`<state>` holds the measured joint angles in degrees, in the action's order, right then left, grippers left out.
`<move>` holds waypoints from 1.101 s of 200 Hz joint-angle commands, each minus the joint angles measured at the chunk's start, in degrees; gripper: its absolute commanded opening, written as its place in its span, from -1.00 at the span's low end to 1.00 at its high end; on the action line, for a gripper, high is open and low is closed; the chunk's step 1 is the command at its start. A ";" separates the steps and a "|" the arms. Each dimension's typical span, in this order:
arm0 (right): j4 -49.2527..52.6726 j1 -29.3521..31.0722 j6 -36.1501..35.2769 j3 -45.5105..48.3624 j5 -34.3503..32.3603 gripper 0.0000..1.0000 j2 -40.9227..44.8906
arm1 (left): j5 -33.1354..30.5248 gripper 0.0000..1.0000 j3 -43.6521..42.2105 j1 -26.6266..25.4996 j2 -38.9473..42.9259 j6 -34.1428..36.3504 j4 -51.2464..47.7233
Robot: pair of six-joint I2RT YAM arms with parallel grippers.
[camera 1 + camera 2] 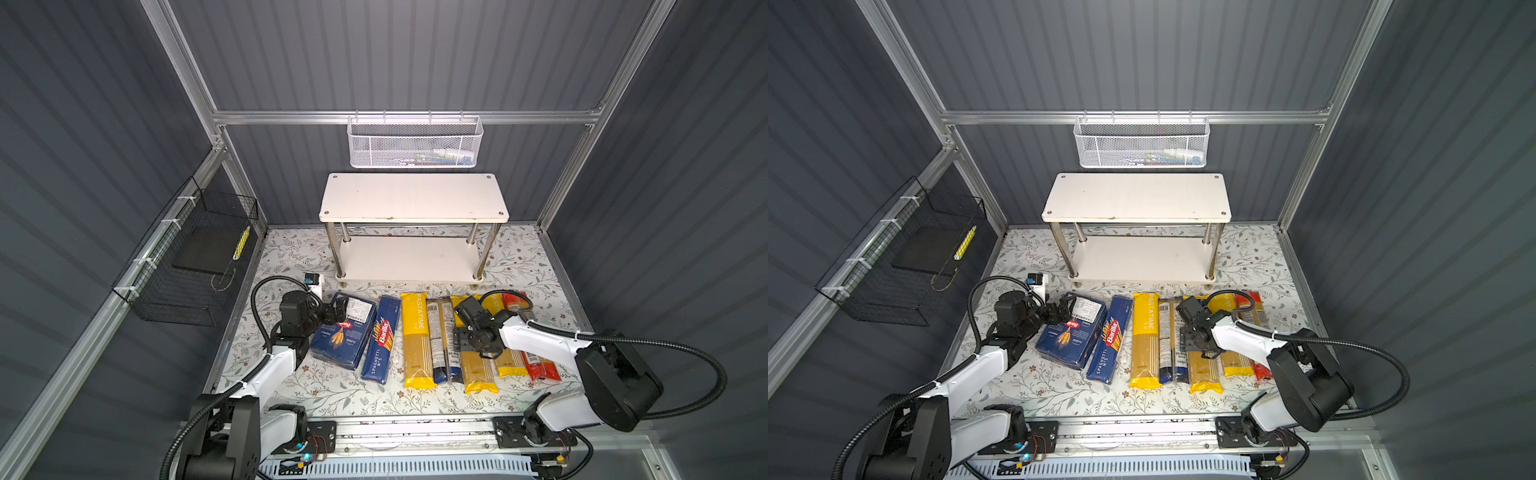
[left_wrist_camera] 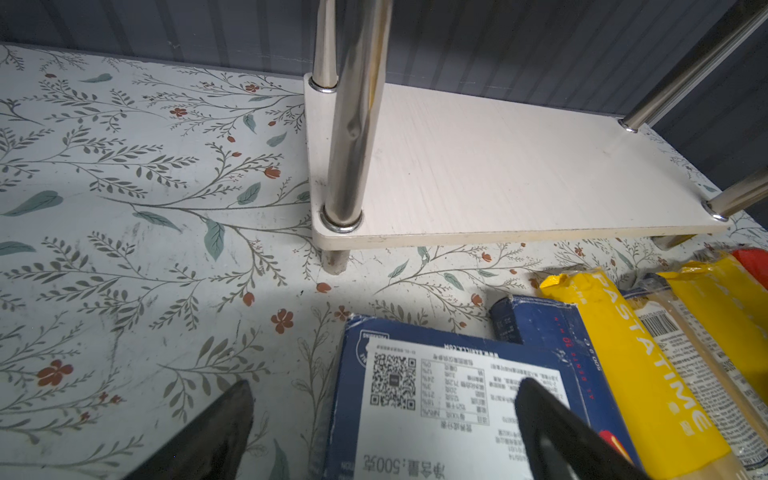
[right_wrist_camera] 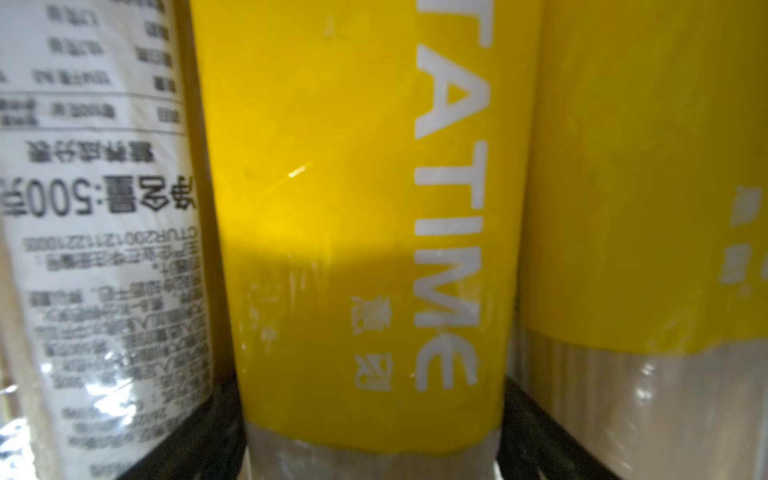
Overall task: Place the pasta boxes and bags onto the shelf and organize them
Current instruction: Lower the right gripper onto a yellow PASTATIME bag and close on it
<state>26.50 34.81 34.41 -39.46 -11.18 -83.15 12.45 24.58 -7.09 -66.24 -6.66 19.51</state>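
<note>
The shelf (image 1: 413, 197) stands bare at the back. In front of it lie the wide pasta box (image 1: 345, 336), the slim SPAGHETTI box (image 1: 380, 338) and several bags side by side. My left gripper (image 1: 332, 309) is open at the wide box's far corner (image 2: 436, 395), one finger (image 2: 224, 419) over the mat and the other over the label. My right gripper (image 1: 478, 345) is down on the middle yellow bag (image 3: 353, 208), open, a finger (image 3: 528, 419) close against each side. The dark bag (image 1: 442, 345) and red-ended bag (image 1: 540, 368) lie flat.
A white mesh basket (image 1: 415, 143) hangs above the shelf. A black wire basket (image 1: 195, 257) hangs on the left wall. A small white camera (image 1: 312, 280) sits on my left arm's wrist. The arms' rail (image 1: 415, 428) runs along the front edge.
</note>
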 commanded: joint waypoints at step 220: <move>6.20 1.53 6.33 -2.36 -2.25 0.73 -9.17 | -0.82 0.99 0.38 -0.20 0.58 -0.08 0.10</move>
<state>27.18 35.79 39.31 -43.90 -13.96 -88.36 12.01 24.58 -7.09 -66.24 -6.66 19.51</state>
